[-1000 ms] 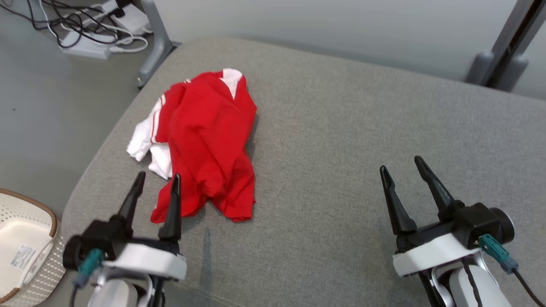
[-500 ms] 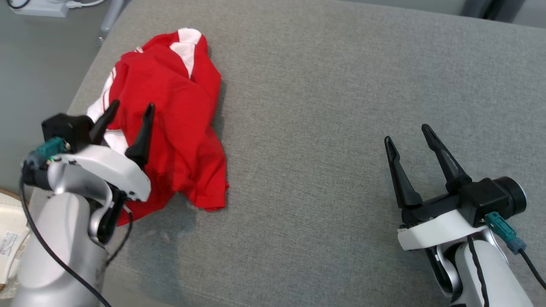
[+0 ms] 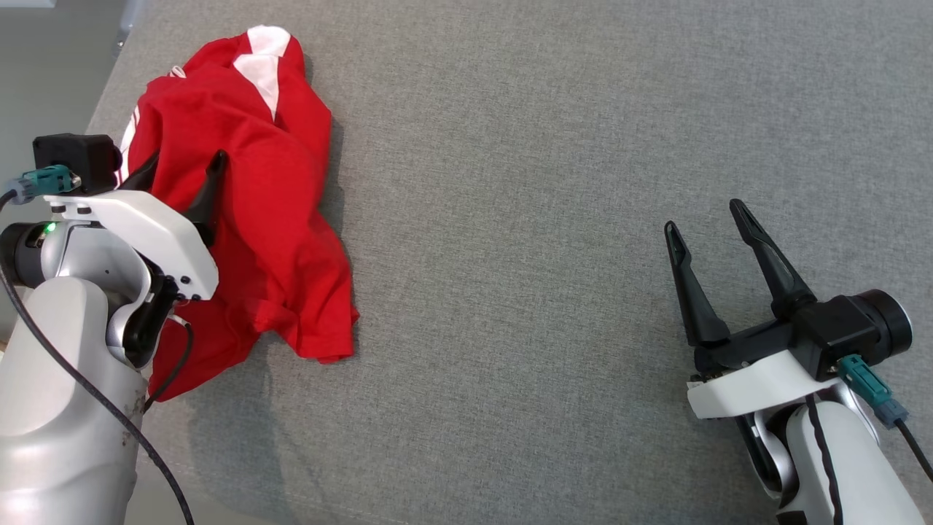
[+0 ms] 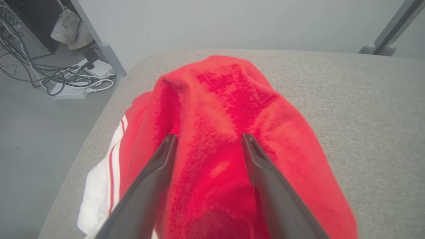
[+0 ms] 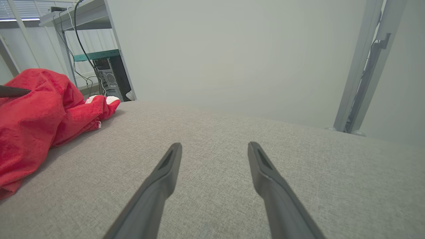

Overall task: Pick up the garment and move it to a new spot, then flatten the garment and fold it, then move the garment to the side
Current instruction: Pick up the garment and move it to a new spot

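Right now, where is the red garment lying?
In the head view the red garment lies at the left of the grey cushion, with the open left end effector over it.

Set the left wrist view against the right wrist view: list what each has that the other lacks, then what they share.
Left wrist view's own: shoes and a power strip on the floor. Right wrist view's own: the open right gripper above grey cushion, a computer tower. Shared: the red garment, the cushion, the pale wall, the open left gripper: two fingers over the garment in its own view, seemingly one tip in the other.
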